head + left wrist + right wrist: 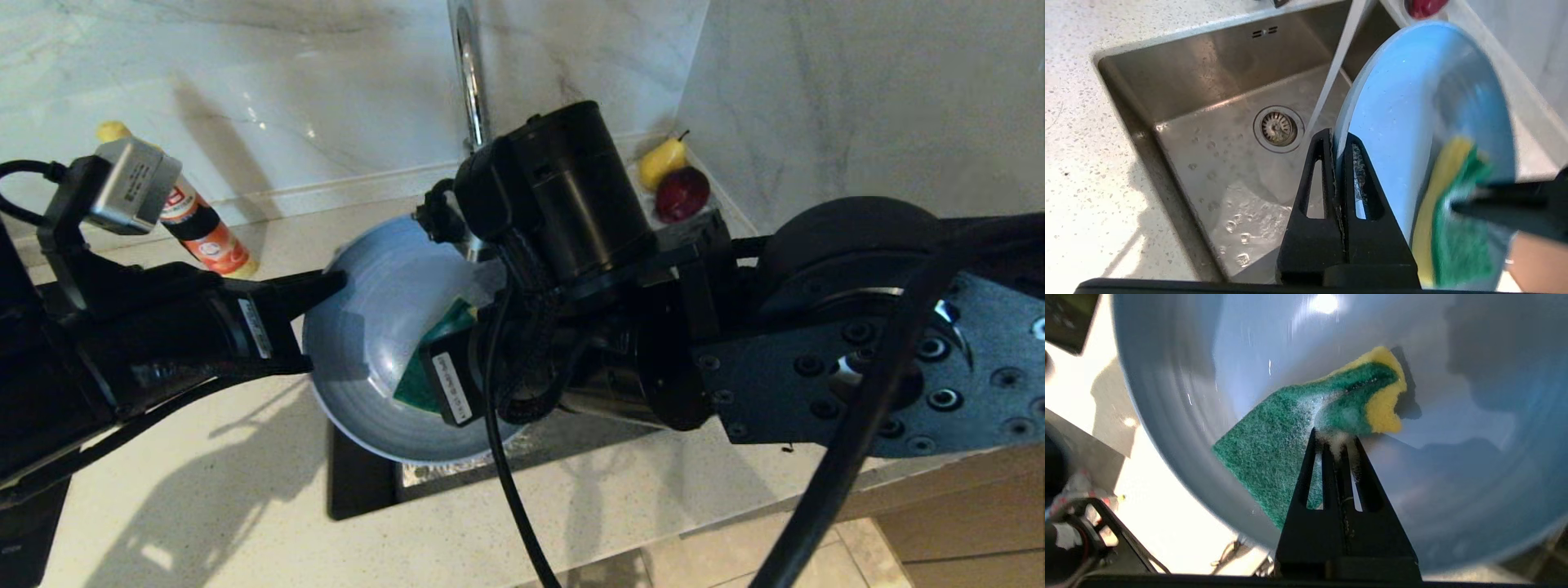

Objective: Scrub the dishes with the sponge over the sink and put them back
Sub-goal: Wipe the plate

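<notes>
One of the dishes, a wide grey-blue plate [371, 327], hangs tilted on edge over the sink [1216, 102]. My left gripper [339, 282] is shut on the plate's rim, and the left wrist view shows the rim pinched between its tips [1337, 139]. The right gripper [1335, 441] is shut on the sponge [1282, 441], pressing its yellow face to the plate's inner face [1453, 396], with foam at the tips. From the head, the sponge [418, 382] peeks out beside the right gripper [445, 359]. A stream of water [1331, 73] falls toward the drain strainer [1278, 128].
The chrome tap [472, 73] rises behind the right wrist. A red-and-white bottle [204, 229] lies on the counter at back left. A yellow pear [661, 161] and a dark red fruit [682, 194] sit in the back right corner. Speckled counter [204, 490] surrounds the sink.
</notes>
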Controlling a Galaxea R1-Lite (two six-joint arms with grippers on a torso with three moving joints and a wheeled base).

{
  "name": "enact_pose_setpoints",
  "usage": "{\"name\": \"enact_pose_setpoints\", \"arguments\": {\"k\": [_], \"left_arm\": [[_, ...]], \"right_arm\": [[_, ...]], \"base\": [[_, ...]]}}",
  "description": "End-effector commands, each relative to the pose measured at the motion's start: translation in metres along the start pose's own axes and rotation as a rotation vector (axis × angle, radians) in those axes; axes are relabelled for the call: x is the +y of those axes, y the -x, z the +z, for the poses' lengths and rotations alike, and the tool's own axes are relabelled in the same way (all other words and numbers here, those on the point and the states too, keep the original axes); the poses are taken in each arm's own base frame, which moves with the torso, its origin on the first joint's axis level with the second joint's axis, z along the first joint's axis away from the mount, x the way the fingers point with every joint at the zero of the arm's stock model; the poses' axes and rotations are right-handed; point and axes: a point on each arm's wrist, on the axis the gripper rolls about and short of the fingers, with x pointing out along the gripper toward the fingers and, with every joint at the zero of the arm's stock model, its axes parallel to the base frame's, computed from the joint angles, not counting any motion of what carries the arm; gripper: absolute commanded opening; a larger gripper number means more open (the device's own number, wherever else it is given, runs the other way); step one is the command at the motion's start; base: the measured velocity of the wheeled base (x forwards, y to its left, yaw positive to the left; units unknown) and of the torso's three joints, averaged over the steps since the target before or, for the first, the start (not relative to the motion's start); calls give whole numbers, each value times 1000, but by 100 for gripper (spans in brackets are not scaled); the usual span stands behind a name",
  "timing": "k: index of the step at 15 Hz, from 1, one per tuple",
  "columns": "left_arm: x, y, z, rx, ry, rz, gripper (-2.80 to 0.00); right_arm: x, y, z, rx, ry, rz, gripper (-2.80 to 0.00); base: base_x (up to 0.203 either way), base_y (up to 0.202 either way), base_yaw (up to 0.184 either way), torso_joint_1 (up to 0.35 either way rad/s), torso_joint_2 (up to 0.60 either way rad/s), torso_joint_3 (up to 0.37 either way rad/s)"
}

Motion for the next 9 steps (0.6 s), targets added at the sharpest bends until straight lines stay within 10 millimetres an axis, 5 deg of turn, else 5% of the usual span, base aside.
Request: {"name": "enact_pose_setpoints", "arguments": {"k": [1, 9], "left_arm": [[0, 0, 4, -14, 18, 0, -280], [-1, 4, 5, -16, 21, -8, -280]], "right_arm": [[-1, 4, -6, 19, 3, -4, -280], [-42, 20, 11, -33, -44, -88, -280]], "base": [[0, 0, 0, 0, 0, 0], [0, 0, 0, 0, 0, 0]]}}
